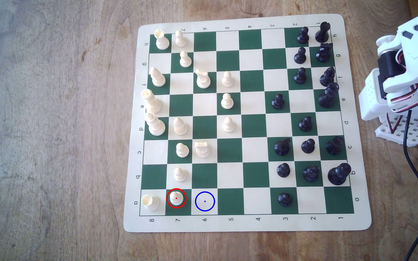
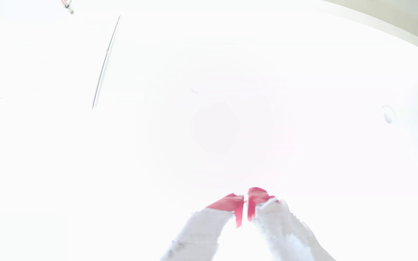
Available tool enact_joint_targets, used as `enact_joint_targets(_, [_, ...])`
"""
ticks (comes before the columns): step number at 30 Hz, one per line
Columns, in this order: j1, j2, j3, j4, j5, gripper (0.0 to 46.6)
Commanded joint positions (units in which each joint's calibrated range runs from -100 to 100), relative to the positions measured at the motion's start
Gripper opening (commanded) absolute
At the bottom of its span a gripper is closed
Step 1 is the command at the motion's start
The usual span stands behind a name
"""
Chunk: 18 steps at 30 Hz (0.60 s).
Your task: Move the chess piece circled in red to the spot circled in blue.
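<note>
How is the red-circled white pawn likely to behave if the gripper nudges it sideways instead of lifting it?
The pawn looks like stiff, light plastic, so it would probably slide easily on the smooth mat. Its ball head above a flared base suggests a high push could tip it, perhaps toward the rook beside it.

Hobby tabletop: worn wooden table point(image 1: 52, 125), chess mat point(image 1: 253, 223).

You have the cream-white pawn point(image 1: 176, 198) standing upright, ringed in red, on a dark green square in the board's near row. Your target spot point(image 1: 204, 201), a light cream square ringed in blue, sits just beside it toward the exterior view's right, unoccupied.
</note>
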Motion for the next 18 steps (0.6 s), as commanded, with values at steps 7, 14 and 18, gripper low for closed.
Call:
enact_joint_targets(7, [0.0, 0.1, -0.8, 8.6, 0.1, 0.2])
enact_joint_targets(14, [-0.8, 0.1, -10.8, 36.2, 0.1, 0.2])
enact_joint_targets(18, [-1.7, 0.6, -16.1, 50.9, 0.1, 0.2])
